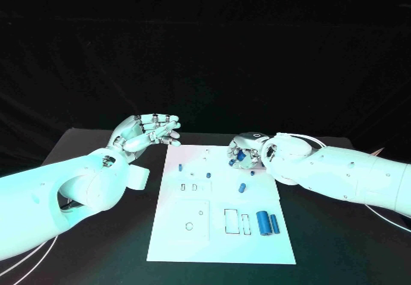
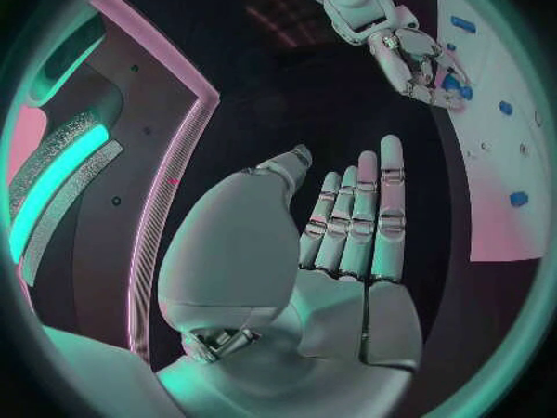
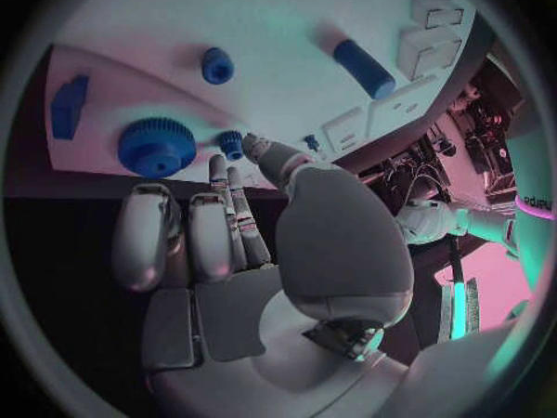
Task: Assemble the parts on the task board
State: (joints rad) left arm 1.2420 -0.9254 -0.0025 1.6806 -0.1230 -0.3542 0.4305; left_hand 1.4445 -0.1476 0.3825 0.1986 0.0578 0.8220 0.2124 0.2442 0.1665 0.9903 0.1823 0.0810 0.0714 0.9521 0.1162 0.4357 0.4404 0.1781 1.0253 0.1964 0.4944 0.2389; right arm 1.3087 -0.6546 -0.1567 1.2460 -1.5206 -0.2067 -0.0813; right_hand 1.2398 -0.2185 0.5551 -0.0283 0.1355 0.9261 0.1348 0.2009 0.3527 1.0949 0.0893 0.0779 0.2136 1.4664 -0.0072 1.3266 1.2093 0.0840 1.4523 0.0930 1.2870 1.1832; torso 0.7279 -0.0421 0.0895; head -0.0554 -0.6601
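In the head view you see the task board (image 1: 218,237) lying lengthwise down the centre of the black table (image 1: 342,249), with your right hand (image 1: 248,151) bent down over its upper right corner, fingers curled toward the plate around a small blue part (image 1: 240,156); whether the fingers actually pinch it you cannot tell from here. Just below that hand a short blue peg (image 1: 242,188) lies free on the white surface, and two blue cylinders (image 1: 268,223) lie side by side at the lower right of the board, beside a rectangular slot (image 1: 232,221). A small blue piece (image 1: 180,168) sits near the board's upper left edge. Your left hand (image 1: 147,133) hangs raised off the board's upper left corner, fingers loosely curled and holding nothing, with bare table under it. In the left wrist view your left hand (image 2: 348,241) shows its palm with fingers straight, close together and empty; at the upper right of the frame the right hand (image 2: 420,60) reaches onto the board (image 2: 511,149) among blue parts. In the right wrist view your right hand (image 3: 232,241) has its fingertips (image 3: 221,172) at the board's near edge, just beside a blue gear (image 3: 156,147) and a small blue knob (image 3: 231,142); the knob lies between the thumb tip and the fingertips, which are slightly parted. A blue cylinder (image 3: 365,68), a blue round cap (image 3: 217,65) and a blue block (image 3: 69,107) lie farther out, well apart from the fingers.
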